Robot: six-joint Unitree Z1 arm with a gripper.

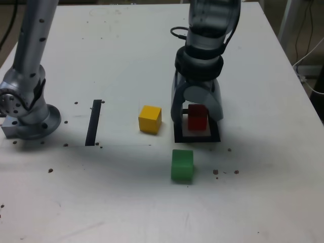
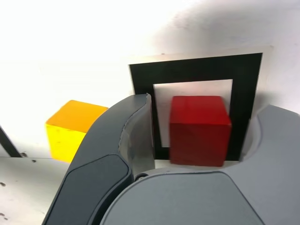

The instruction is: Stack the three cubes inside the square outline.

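Note:
The red cube [image 1: 197, 117] [image 2: 199, 129] rests on the white centre of the square outline [image 1: 197, 137] [image 2: 187, 72]. My gripper [image 1: 196, 121] [image 2: 206, 117] hangs straight over it, open, with a jaw on each side of the cube and a gap showing at both sides. To the exterior view's left of the outline, the yellow cube [image 1: 150, 119] [image 2: 70, 126] sits on the table. Just in front of the outline, toward the camera, lies the green cube [image 1: 182, 165]. It does not show in the wrist view.
A straight black tape strip [image 1: 93, 122] lies to the exterior view's left of the yellow cube. The arm's base [image 1: 30, 119] stands at the far left. Small dark specks dot the white table [image 1: 263, 192].

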